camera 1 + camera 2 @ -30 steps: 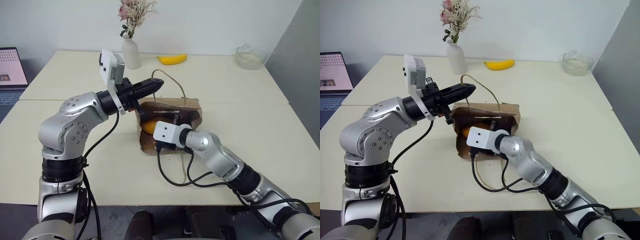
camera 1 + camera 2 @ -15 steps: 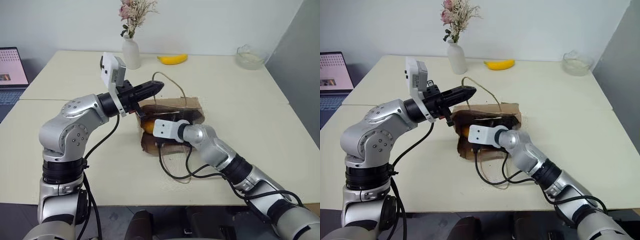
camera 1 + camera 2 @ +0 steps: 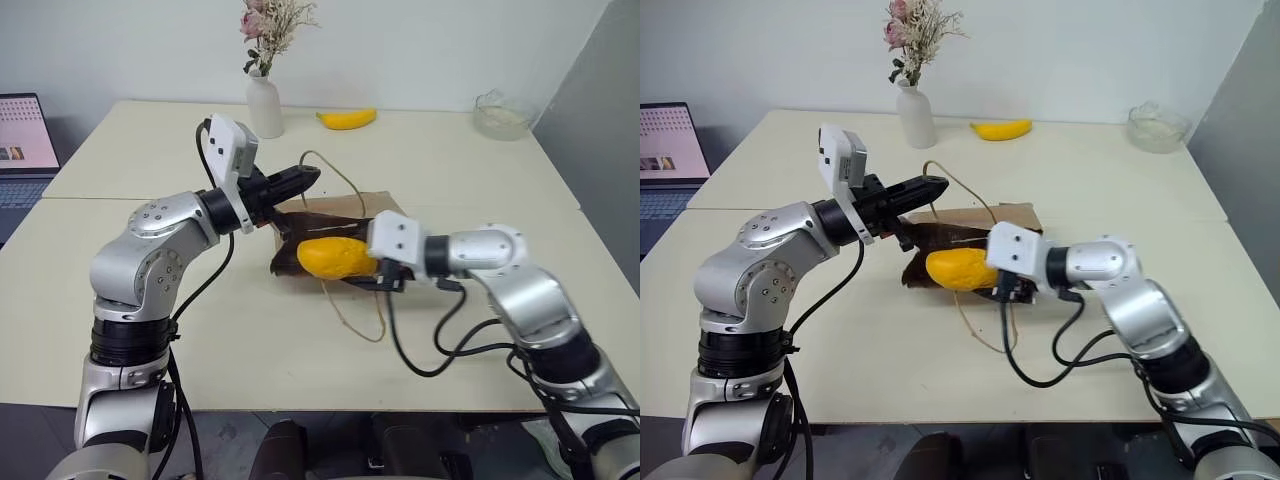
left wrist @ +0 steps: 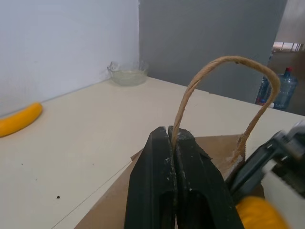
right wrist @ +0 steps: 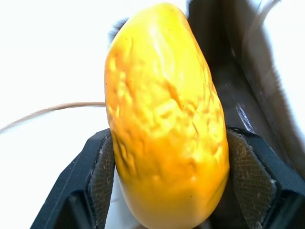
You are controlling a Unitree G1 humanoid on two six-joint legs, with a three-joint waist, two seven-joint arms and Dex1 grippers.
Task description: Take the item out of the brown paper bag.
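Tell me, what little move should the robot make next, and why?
Probably carry the item a bit further from the brown paper bag and set it on the bare table. The right gripper is clamped on it at the bag's mouth, while the left gripper pinches a cord handle.

Light: bright, even, soft indoor light over the cream tabletop (image 3: pixel 470 330)
Shadows: faint and short; darkest inside the brown paper bag (image 3: pixel 330 215)
Glare: the right wrist view blows the tabletop out to pure white around the item (image 5: pixel 164 119)
Blur: in the left wrist view the near black fingers (image 4: pixel 190 191) and the orange patch at the corner are soft; the cord handle (image 4: pixel 214 64) stays crisp
Head views: sharp, no clear edge bending
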